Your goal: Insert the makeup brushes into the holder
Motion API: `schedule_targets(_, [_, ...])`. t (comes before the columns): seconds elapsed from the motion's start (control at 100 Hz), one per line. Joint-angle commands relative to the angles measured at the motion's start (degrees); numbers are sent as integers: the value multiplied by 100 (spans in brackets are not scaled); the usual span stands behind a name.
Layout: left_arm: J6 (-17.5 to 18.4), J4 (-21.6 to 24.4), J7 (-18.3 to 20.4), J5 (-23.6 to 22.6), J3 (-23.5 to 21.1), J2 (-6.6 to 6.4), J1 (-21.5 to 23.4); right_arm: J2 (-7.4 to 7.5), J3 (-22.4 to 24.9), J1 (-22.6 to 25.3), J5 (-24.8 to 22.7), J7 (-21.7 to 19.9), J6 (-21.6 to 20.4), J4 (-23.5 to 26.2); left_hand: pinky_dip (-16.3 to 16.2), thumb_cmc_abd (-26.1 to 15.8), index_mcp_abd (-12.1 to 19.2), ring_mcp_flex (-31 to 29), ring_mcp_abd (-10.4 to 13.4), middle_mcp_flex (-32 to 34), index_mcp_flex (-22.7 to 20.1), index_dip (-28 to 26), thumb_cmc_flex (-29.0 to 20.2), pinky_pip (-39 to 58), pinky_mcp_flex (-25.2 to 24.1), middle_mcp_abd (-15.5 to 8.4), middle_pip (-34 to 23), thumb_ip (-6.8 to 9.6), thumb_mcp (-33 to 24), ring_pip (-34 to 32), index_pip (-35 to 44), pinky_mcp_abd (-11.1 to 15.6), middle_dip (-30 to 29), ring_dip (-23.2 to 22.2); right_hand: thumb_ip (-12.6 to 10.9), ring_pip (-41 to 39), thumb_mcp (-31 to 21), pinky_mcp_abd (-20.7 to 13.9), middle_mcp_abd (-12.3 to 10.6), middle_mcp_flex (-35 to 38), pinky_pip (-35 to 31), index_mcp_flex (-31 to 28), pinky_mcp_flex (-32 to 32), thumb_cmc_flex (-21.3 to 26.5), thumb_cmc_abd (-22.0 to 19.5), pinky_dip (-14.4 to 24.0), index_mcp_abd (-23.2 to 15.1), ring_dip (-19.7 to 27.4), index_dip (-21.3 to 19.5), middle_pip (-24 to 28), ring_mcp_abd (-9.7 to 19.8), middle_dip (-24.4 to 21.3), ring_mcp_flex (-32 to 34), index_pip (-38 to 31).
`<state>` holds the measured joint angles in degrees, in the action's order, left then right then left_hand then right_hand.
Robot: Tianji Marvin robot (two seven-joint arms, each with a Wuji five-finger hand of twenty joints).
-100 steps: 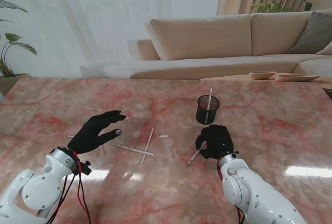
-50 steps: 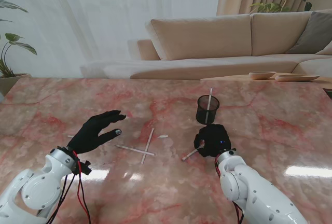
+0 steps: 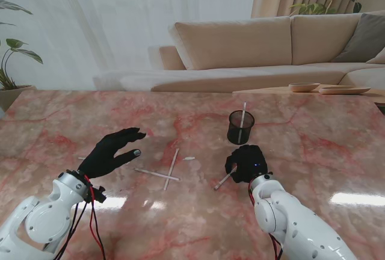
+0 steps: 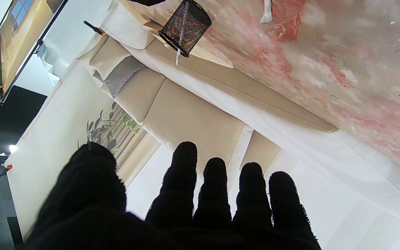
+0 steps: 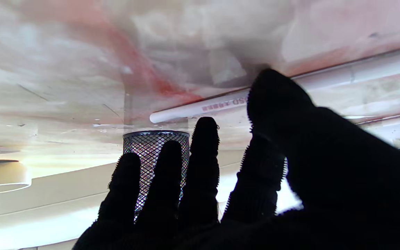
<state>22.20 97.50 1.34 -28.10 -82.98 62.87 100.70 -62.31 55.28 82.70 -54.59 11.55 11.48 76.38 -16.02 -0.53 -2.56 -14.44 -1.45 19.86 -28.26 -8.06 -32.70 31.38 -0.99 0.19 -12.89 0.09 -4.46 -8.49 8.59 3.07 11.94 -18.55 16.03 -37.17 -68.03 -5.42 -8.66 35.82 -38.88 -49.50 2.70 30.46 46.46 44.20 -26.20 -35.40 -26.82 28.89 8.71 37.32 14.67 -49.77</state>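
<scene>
Our right robot hand point(image 3: 247, 163) lies palm down on the pink marbled stone surface point(image 3: 313, 145), just on the near side of the black wire-mesh cylindrical holder point(image 3: 240, 127). Its thumb presses on the slim white-handled makeup brush point(image 3: 224, 180), but the other fingers stand extended beside the handle, so we cannot tell whether the grip is truly closed. In the right wrist view the thumb point(image 5: 276, 97) sits against the white handle point(image 5: 200, 108) while the handle lies along the stone.

Over the last second the brush's free end has swung left of the holder and then back a little, and the right robot hand has stayed almost in place. We judge this as fumbling for purchase: the brush is pivoting on the surface, not lifting.

One white brush point(image 3: 242, 118) already stands in the holder. Well left of the holder, two more white brushes point(image 3: 170, 170) lie crossed on the surface. Farther left still, our left robot hand point(image 3: 111, 153) hovers with fingers spread, holding nothing, unchanged.
</scene>
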Motion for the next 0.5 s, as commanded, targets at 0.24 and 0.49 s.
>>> schedule_targets(0.24, [-11, -8, -41, 6, 1, 13, 52, 36, -202, 86, 49, -254, 381, -314, 71, 7, 157, 204, 265, -98, -107, -40, -22, -221, 9, -99, 126, -35, 136, 212, 78, 113, -57, 51, -231, -62, -822, -157, -54, -156, -58, -727, -148, -118, -53, 51, 369, -37, -1956, 254, 157, 240, -91, -77])
schedule_targets(0.49, [23, -27, -69, 26, -5, 20, 58, 70, -288, 15, -29, -291, 197, -380, 74, 3, 166, 200, 270, -93, -114, -41, -16, -228, 10, -99, 122, -35, 145, 207, 80, 116, -54, 48, -174, -139, -1041, -277, -181, -278, -39, -652, -162, -172, -263, 185, 453, -65, -2839, 555, 279, 492, -204, 82])
